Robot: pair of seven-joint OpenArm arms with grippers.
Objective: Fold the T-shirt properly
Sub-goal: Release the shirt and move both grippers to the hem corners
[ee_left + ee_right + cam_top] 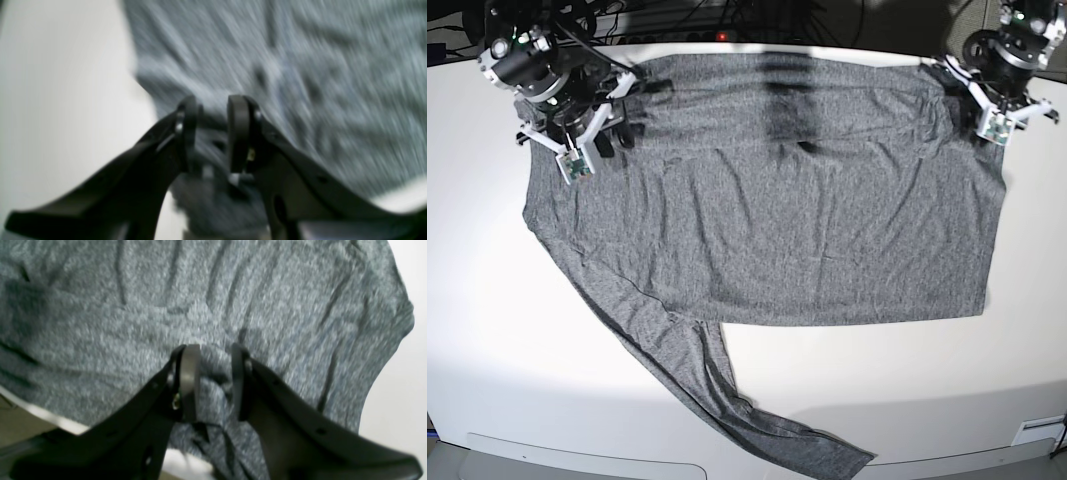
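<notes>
The dark-grey heathered T-shirt [807, 240] lies spread across the white table, with one long sleeve [727, 400] trailing to the front edge. My right gripper [625, 112] is at the shirt's far left corner. In the right wrist view it [213, 351] is part open above a bunched fold of the shirt [233, 300]. My left gripper [957, 95] is at the far right corner. In the blurred left wrist view it [211, 103] is part open above the grey cloth [317, 83]. The shirt's far edge shows motion blur.
The white table [507, 330] shows bare to the left of and in front of the shirt, also in the left wrist view [50, 100] and the right wrist view [400, 406]. Cables and dark equipment [727, 15] lie beyond the far edge.
</notes>
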